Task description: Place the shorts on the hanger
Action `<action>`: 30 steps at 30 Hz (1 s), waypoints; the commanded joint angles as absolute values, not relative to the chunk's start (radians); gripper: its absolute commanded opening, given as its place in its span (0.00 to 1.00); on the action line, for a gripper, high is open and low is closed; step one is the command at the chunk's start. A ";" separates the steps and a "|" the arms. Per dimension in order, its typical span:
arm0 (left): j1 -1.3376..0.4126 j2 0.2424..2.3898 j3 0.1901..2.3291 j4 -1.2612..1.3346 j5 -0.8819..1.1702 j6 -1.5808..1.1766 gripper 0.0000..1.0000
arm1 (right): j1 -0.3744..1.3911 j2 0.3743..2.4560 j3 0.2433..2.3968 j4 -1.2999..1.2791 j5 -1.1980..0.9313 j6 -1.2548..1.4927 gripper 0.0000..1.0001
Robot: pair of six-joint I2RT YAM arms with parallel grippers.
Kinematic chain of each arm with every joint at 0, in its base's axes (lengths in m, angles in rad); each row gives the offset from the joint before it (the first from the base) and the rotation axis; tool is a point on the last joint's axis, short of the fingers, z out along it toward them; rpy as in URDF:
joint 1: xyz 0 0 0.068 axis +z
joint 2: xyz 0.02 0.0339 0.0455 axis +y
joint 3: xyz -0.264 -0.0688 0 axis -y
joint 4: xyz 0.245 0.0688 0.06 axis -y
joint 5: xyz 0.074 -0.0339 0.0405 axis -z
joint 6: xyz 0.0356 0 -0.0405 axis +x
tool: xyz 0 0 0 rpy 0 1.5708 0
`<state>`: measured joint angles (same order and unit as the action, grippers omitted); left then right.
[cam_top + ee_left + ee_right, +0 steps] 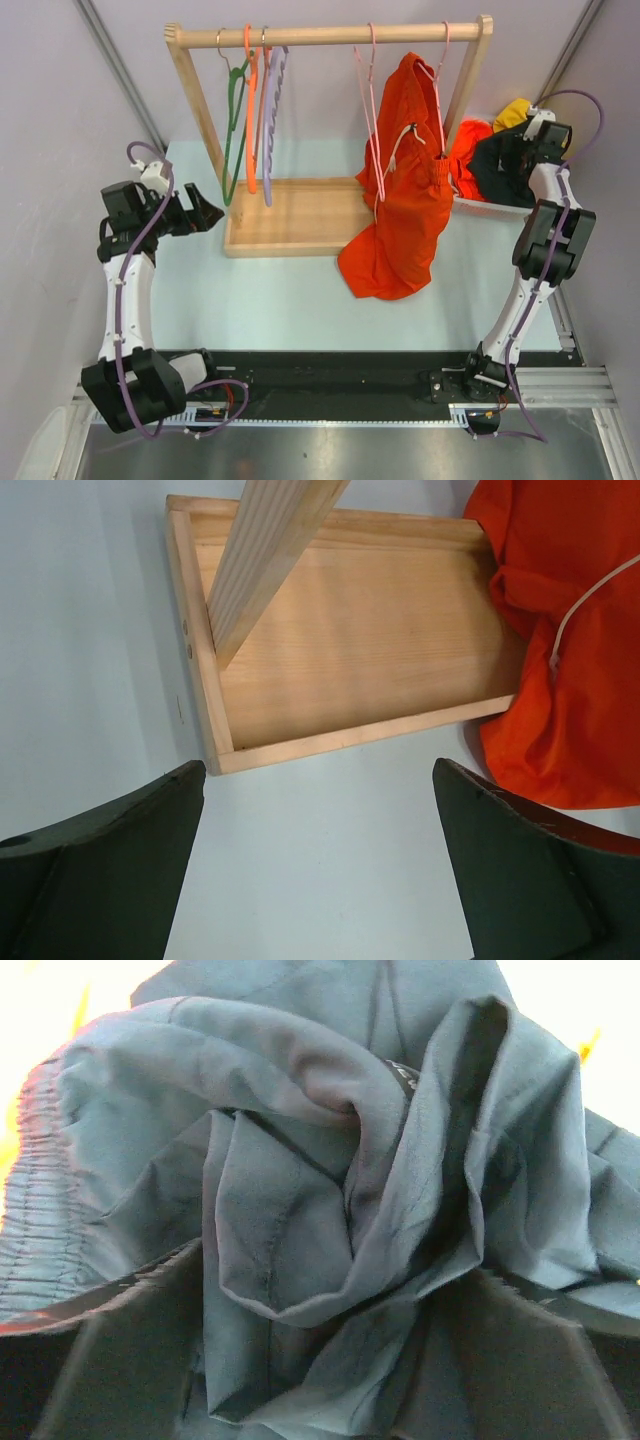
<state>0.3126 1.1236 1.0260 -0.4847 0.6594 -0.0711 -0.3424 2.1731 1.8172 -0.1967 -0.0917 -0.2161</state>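
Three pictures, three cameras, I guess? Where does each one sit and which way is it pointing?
Top external: fixed above and behind, looking down on the wooden clothes rack; left arm and right arm show whole.
Left wrist: rides the left arm, facing the rack's flat wooden base; the open left end effector frames the bottom.
Right wrist: rides the right arm, pressed close to crumpled dark fabric shorts; the right end effector straddles them.
Shared: top and left wrist both show the bright orange fabric shorts.

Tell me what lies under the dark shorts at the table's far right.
Beside the dark shorts, an orange garment shows at their left edge and a yellow garment behind; a white rim runs along the near side. Directly underneath is hidden by the fabric.
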 commanded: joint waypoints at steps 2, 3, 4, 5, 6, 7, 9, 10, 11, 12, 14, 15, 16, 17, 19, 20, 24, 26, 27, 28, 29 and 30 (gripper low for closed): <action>0.311 1.146 1.058 -0.518 0.664 -0.023 1.00 | -0.324 2.194 1.816 -0.183 -0.089 -0.268 0.75; 0.314 1.149 1.071 -0.528 0.669 -0.017 1.00 | -0.324 2.189 1.812 -0.181 -0.090 -0.259 0.53; 0.313 1.147 1.077 -0.534 0.676 -0.006 1.00 | -0.325 2.171 1.809 -0.183 -0.095 -0.253 0.38; 0.313 1.146 1.081 -0.549 0.681 -0.003 1.00 | -0.327 2.158 1.807 -0.187 -0.103 -0.249 0.23; 0.311 1.143 1.092 -0.557 0.684 -0.003 1.00 | -0.328 2.139 1.809 -0.199 -0.119 -0.238 0.00; 0.313 1.137 1.094 -0.563 0.689 0.029 1.00 | -0.333 2.099 1.813 -0.205 -0.130 -0.230 0.00; 0.313 1.109 1.091 -0.565 0.706 0.037 1.00 | -0.344 2.051 1.847 -0.257 -0.184 -0.191 0.00; 0.311 1.097 1.088 -0.561 0.713 0.040 1.00 | -0.354 2.030 1.868 -0.282 -0.208 -0.170 0.00; 0.313 1.086 1.078 -0.560 0.727 0.038 1.00 | -0.377 1.976 1.884 -0.305 -0.234 -0.147 0.00; 0.314 1.065 1.074 -0.561 0.738 0.038 1.00 | -0.393 1.950 1.905 -0.339 -0.289 -0.128 0.00; 0.313 1.039 1.046 -0.546 0.749 0.029 1.00 | -0.431 1.855 1.908 -0.365 -0.360 -0.081 0.00; 0.314 1.004 1.036 -0.537 0.747 0.022 1.00 | -0.443 1.815 1.901 -0.391 -0.385 -0.074 0.00; 0.313 0.983 1.022 -0.508 0.742 0.006 1.00 | -0.454 1.783 1.895 -0.402 -0.409 -0.054 0.00; 0.313 0.961 0.993 -0.491 0.742 -0.020 1.00 | -0.480 1.717 1.887 -0.413 -0.457 -0.046 0.00; 0.314 0.895 0.959 -0.444 0.753 -0.052 1.00 | -0.505 1.657 1.862 -0.436 -0.504 -0.031 0.00; 0.314 0.876 0.936 -0.433 0.756 -0.060 1.00 | -0.514 1.623 1.858 -0.443 -0.544 -0.020 0.00; 0.313 0.833 0.940 -0.465 0.790 -0.043 1.00 | -0.557 1.473 1.848 -0.532 -0.630 -0.018 0.00; 0.313 0.816 0.956 -0.503 0.796 -0.025 1.00 | -0.564 1.424 1.838 -0.575 -0.667 -0.032 0.00; 0.313 0.805 0.959 -0.514 0.798 -0.012 1.00 | -0.566 1.393 1.830 -0.610 -0.675 -0.049 0.00; 0.313 0.796 0.960 -0.525 0.801 -0.009 1.00 | -0.572 1.338 1.821 -0.626 -0.684 -0.055 0.00; 0.313 0.769 0.959 -0.529 0.801 -0.009 1.00 | -0.574 1.303 1.800 -0.636 -0.704 -0.061 0.00; 0.313 0.756 0.957 -0.532 0.802 -0.011 1.00 | -0.575 1.272 1.792 -0.661 -0.712 -0.075 0.00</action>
<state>0.3126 0.8162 0.9386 -0.5121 0.7620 -0.0280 -0.5632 1.3754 1.8175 -0.5488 -0.6044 -0.0486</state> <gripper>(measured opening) 0.996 0.058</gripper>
